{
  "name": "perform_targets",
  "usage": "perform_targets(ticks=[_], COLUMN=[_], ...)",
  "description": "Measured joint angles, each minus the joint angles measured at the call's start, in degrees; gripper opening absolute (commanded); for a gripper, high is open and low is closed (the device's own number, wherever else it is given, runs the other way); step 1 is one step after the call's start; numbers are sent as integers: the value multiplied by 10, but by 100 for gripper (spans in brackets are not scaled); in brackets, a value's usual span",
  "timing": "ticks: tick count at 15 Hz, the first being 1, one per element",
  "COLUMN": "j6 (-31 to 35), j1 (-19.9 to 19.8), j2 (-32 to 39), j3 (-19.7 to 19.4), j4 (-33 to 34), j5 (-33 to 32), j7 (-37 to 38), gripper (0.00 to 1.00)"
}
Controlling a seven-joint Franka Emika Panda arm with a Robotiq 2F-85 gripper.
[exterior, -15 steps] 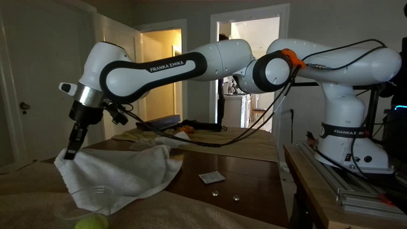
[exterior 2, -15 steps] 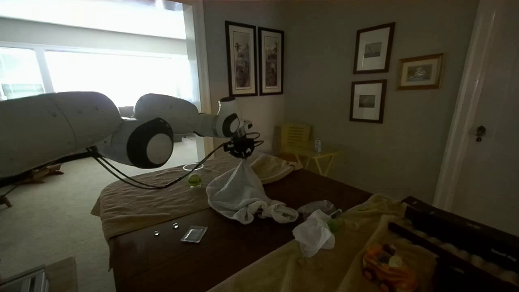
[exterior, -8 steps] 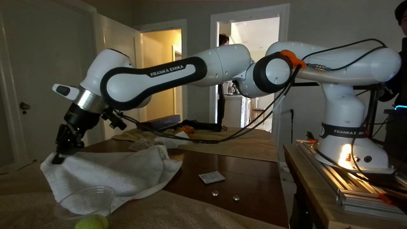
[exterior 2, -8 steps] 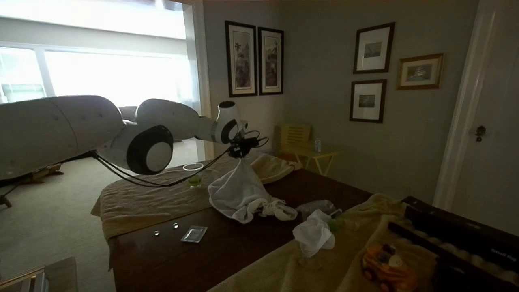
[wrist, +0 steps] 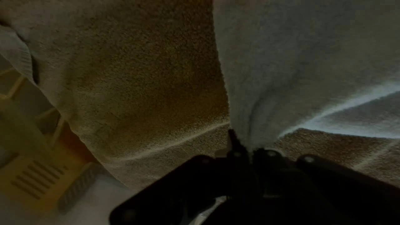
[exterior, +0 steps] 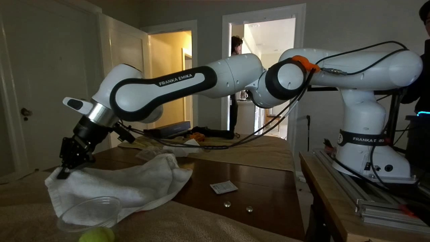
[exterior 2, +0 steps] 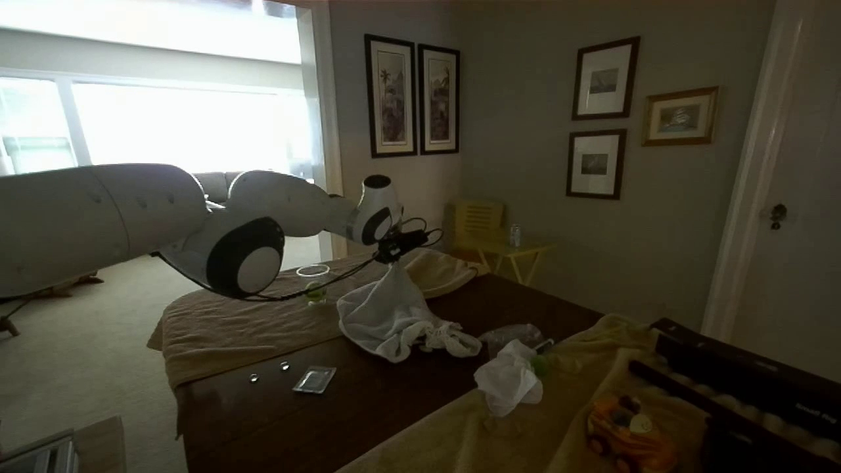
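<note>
My gripper (exterior: 63, 174) is shut on a raised corner of a white towel (exterior: 134, 183). In the wrist view the cloth (wrist: 297, 62) gathers into a narrow fold between the dark fingers. The gripper (exterior 2: 392, 258) leans at a slant, and the towel (exterior 2: 384, 312) drapes down from it like a tent, its far end bunched on the brown table. A clear plastic container (exterior: 92, 206) stands in front of the towel's near edge. By it is a yellow-green ball (exterior: 96, 234), cut off by the frame's bottom. The fingertips are partly covered by cloth.
On the dark table lie a small packet (exterior: 223, 187) and two shiny round pieces (exterior 2: 284, 366). A tan towel (exterior 2: 250, 322) covers one end. Crumpled white plastic (exterior 2: 509, 378), an orange toy car (exterior 2: 634, 433) and a long black box (exterior 2: 742, 381) lie at the other end.
The arm has come down and the gripper has tilted from nearly upright to a slant. The held towel corner has moved lower and somewhat left in an exterior view, staying in the grip.
</note>
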Motion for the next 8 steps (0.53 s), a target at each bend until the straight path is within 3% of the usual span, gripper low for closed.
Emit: perform_targets(ticks=[8], j6=[-13], j1=[1], j2=[-7], j3=[-115], j4=[-3], j5=[-9], j7=[276], gripper=[2])
